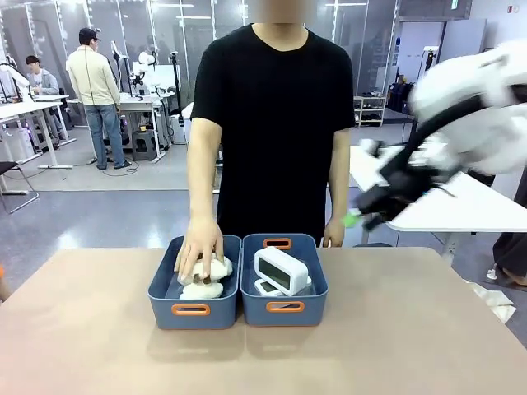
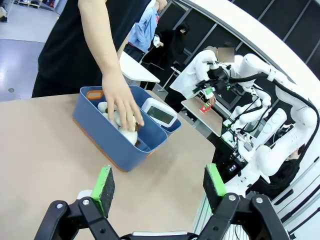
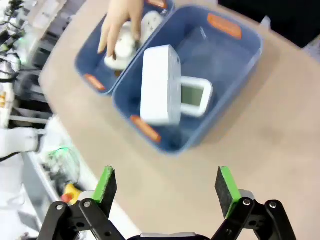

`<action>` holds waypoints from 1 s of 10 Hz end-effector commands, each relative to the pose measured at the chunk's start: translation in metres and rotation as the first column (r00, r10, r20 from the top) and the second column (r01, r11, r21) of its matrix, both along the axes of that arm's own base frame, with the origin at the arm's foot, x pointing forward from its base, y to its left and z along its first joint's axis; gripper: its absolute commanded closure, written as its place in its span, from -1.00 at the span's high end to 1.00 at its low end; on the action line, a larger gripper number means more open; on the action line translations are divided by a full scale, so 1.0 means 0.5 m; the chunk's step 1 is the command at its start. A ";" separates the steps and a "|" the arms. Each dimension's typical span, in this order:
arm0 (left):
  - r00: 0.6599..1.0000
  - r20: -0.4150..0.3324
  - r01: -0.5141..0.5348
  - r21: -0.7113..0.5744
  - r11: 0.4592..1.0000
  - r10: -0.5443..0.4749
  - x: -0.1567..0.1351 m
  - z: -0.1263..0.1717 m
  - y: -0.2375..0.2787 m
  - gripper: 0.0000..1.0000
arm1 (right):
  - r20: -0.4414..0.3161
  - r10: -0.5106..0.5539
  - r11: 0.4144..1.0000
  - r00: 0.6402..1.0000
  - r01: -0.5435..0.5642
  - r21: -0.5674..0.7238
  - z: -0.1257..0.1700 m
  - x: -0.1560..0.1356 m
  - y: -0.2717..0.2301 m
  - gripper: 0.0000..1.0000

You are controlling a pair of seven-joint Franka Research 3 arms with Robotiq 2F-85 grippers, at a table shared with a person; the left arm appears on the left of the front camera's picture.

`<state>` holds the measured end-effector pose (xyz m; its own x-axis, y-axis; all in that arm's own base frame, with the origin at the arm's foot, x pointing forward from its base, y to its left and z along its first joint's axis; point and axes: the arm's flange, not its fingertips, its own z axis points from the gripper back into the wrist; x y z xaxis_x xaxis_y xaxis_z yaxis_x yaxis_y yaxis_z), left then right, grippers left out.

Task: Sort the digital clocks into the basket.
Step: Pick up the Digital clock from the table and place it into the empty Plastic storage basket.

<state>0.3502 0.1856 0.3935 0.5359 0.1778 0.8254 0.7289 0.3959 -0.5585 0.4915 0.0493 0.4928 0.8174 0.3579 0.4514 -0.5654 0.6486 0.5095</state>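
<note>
On the tan bench (image 1: 82, 329) two blue tubs sit side by side, touching along their long walls. The tub at the 9 o'clock side (image 1: 191, 306) holds fluffy white plush toys (image 1: 206, 288), and the person's hand (image 1: 200, 247) rests down on them. The basket at the 3 o'clock side (image 1: 284, 306) holds both digital clocks: one clock (image 1: 281, 270) stands tilted with its grey-green face showing, leaning over the second clock (image 1: 265, 287), which lies lower against the wall shared with the other tub.

In the left wrist view the left end effector (image 2: 160, 184) hangs above bare bench, its green pads (image 2: 105, 183) spread wide apart with nothing between them; the tubs lie toward 11 o'clock from it.

The right end effector (image 1: 356, 216) shows blurred in the front view, raised off the bench toward 2 o'clock from the basket. In its own wrist view the right end effector (image 3: 167, 186) is spread wide and holds nothing, with the basket (image 3: 240, 55) and the clocks at 12 o'clock.
</note>
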 end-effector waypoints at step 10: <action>1.000 -0.002 -0.025 0.003 1.000 0.025 -0.001 0.004 -0.007 0.82 | -0.240 -0.176 0.868 0.955 0.265 0.419 -0.183 -0.143 -0.509 1.00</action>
<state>0.3499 0.1855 0.3938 0.5352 0.1777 0.8258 0.7290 0.3968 -0.5578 0.4249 -0.2083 0.4005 0.9305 -0.0424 0.3638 -0.3165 0.4067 0.8570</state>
